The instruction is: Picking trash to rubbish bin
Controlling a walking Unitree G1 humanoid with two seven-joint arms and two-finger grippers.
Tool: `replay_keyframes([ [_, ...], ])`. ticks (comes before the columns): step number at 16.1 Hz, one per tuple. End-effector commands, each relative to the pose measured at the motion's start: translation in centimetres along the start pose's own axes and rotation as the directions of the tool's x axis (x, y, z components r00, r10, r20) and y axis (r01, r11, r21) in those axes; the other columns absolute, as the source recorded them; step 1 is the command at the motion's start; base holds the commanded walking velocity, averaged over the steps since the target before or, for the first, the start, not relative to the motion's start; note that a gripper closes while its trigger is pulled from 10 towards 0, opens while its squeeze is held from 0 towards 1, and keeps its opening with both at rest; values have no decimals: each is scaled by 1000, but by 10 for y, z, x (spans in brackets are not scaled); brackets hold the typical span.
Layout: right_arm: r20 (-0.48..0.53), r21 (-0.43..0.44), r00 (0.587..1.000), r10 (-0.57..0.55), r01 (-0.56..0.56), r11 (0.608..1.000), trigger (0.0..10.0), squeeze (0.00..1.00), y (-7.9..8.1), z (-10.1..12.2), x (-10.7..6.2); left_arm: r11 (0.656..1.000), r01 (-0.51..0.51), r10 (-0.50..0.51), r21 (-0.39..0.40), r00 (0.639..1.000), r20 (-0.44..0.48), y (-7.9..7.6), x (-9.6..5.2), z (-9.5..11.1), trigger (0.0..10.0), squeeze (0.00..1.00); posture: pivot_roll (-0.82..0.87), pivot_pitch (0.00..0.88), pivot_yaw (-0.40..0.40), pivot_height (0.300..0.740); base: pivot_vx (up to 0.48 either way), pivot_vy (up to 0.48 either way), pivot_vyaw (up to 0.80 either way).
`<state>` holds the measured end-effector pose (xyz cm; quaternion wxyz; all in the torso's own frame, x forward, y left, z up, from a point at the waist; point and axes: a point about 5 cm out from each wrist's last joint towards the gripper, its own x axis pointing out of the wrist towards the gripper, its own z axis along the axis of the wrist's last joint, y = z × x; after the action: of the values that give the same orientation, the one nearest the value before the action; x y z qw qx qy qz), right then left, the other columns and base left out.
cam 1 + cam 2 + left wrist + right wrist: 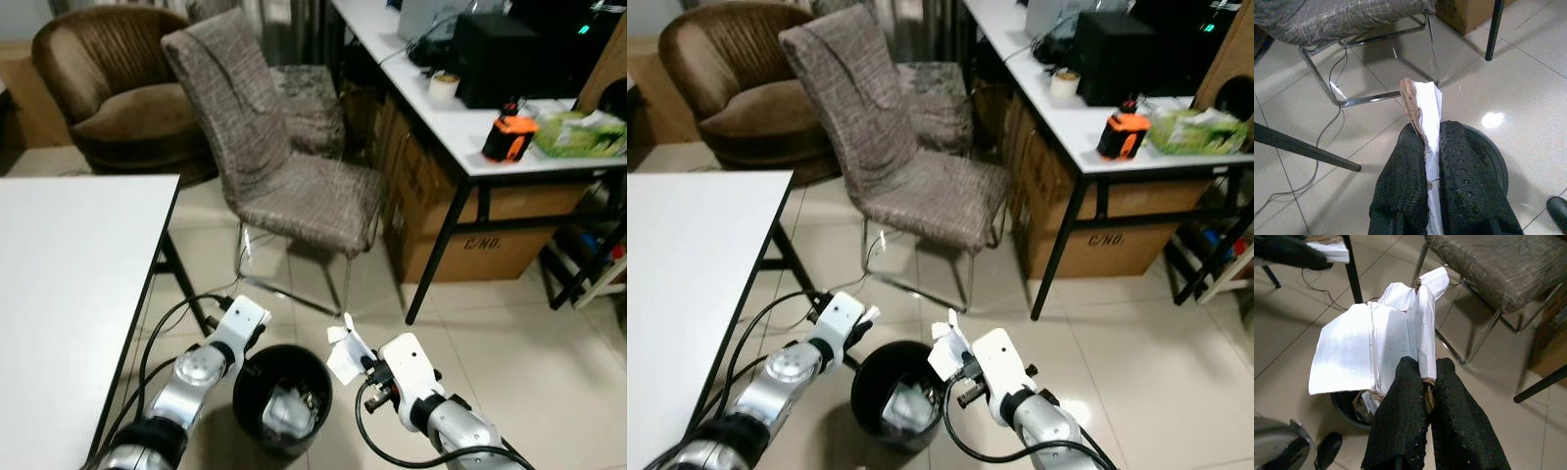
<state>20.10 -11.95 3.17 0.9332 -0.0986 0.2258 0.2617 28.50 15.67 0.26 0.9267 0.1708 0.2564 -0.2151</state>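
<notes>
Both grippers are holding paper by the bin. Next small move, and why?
Probably shift the right gripper a little to its left, then open. Its fingers pinch white paper at the bin's right rim, not squarely over the opening. The left gripper, also clamping paper, sits at the opposite rim.

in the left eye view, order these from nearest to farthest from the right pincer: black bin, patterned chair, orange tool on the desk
1. Round black plastic rubbish bin, on the floor just left of the right pincer.
2. Grey patterned fabric chair, ahead of it.
3. Orange and black tool, on the white desk, far right.
</notes>
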Motion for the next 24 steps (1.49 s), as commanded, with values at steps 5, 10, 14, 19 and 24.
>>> replay_keyframes([
  [5,10,-15,1000,-16,16,1000,10000,0,-2,6,-4,997,38,-33,-68,997,77,-6,10,19,10000,71,-123,142,32,740,0,0,0],
  [10,6,-1,1000,-22,22,1000,10000,0,0,7,-5,996,62,-56,-61,994,97,-9,12,21,10000,1000,-128,151,34,740,0,0,0],
  [14,4,-2,1000,-29,29,1000,10000,0,-2,8,-5,992,106,-95,-73,986,138,-15,14,26,10000,1000,-131,153,33,740,0,0,0],
  [19,4,-3,999,-33,33,999,10000,0,-3,8,-4,990,106,-92,-90,986,142,-15,15,27,10000,1000,-132,150,34,740,0,0,0],
  [24,5,-8,998,-58,58,998,10000,0,-11,14,36,999,-1,10,-54,987,160,22,-16,9,10000,0,-58,128,7,740,0,0,0],
])
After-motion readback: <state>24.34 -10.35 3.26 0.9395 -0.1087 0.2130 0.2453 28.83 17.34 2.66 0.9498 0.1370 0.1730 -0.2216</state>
